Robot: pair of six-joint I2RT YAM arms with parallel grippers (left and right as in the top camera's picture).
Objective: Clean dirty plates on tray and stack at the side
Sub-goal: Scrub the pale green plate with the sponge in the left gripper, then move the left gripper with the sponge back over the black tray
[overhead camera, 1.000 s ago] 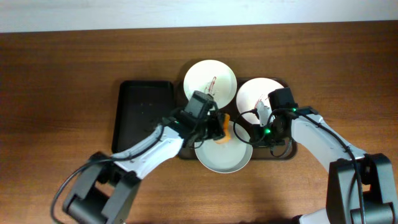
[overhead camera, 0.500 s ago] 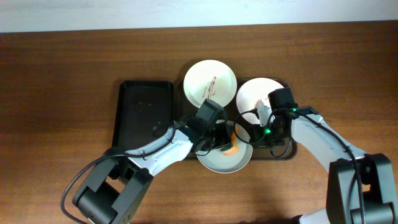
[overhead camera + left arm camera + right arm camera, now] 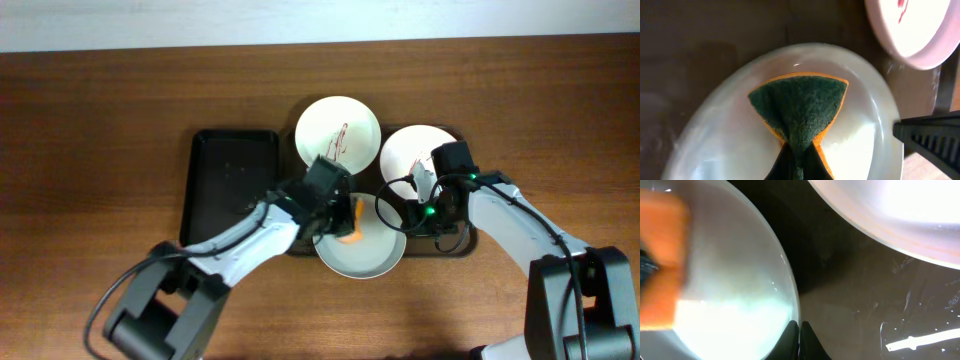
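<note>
Near plate (image 3: pixel 372 258): pale green, at the tray's near edge.
Sponge (image 3: pixel 801 107): orange with a green face, lying on this plate.
Left gripper (image 3: pixel 796 167): pinching the sponge.
Right gripper (image 3: pixel 799 332): pressed together on the plate's right rim.
Far plate (image 3: pixel 338 128), right plate (image 3: pixel 412 150): red smears.
Tray (image 3: pixel 468 240): dark brown.
Black tray (image 3: pixel 228 180): just left.

The overhead camera looks straight down from well above the brown wood-grain tabletop (image 3: pixel 100 100), wide enough to take in both arms and everything laid out between them. The left wrist camera hangs close over the pale round shallow plate (image 3: pixel 855 130), facing down onto the green-and-orange scouring sponge (image 3: pixel 800 105). The right wrist camera sits nearer still, low over the dark brown rectangular tray (image 3: pixel 840 280) at that plate's rim, where the sponge is a blur at the left edge. All three views share this plate and sponge.
</note>
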